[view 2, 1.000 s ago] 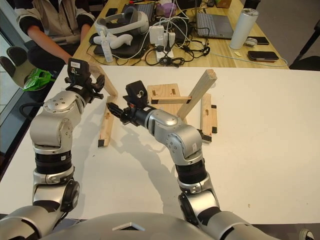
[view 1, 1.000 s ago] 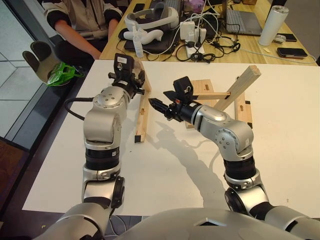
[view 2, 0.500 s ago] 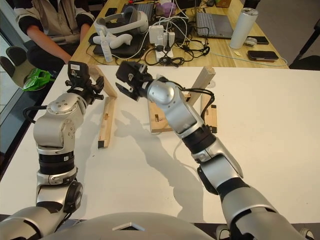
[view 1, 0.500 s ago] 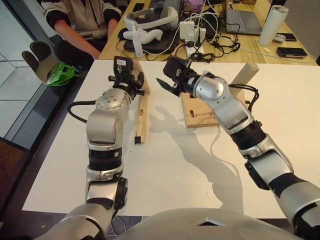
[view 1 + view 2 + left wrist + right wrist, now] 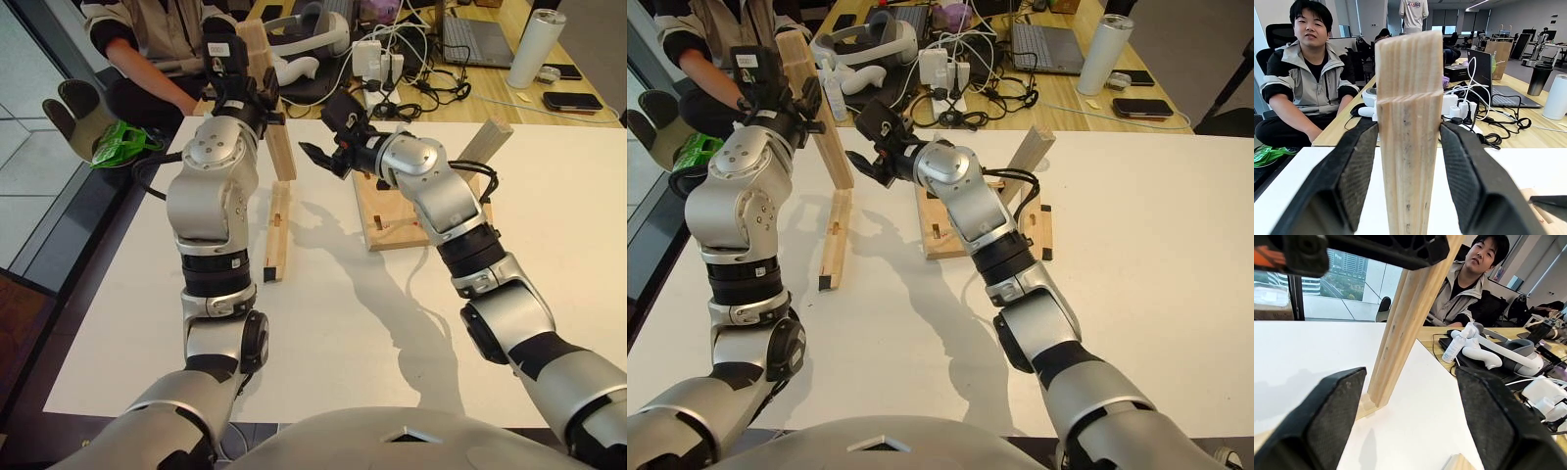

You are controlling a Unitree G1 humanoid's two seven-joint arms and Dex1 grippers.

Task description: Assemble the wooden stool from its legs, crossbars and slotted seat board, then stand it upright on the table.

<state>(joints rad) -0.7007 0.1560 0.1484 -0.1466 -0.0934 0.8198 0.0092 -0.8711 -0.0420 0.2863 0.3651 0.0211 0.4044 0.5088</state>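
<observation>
My left gripper (image 5: 253, 98) is raised at the table's far left, shut on a wooden leg (image 5: 272, 117) that slants down to the table. In the left wrist view its black pads (image 5: 1354, 181) clamp the leg (image 5: 1409, 132) on both sides. My right gripper (image 5: 315, 157) hovers open just right of that leg's lower half; in the right wrist view the leg (image 5: 1405, 328) stands beyond the spread fingers (image 5: 1337, 416). A second leg (image 5: 277, 230) lies flat below. The slotted seat board (image 5: 377, 227) lies mid-table with another leg (image 5: 485, 142) sticking up from its right side.
The white table (image 5: 323, 343) ends at a wooden desk (image 5: 460, 93) crowded with a headset, cables, a spray bottle, a laptop and a tumbler (image 5: 537, 47). A person (image 5: 157, 39) sits at the far left corner. One more wooden piece (image 5: 1044, 230) lies right of the board.
My left gripper has lifted its leg higher and tilted it steeper. My right gripper has swung from mid-table up and back, ending close beside that leg.
</observation>
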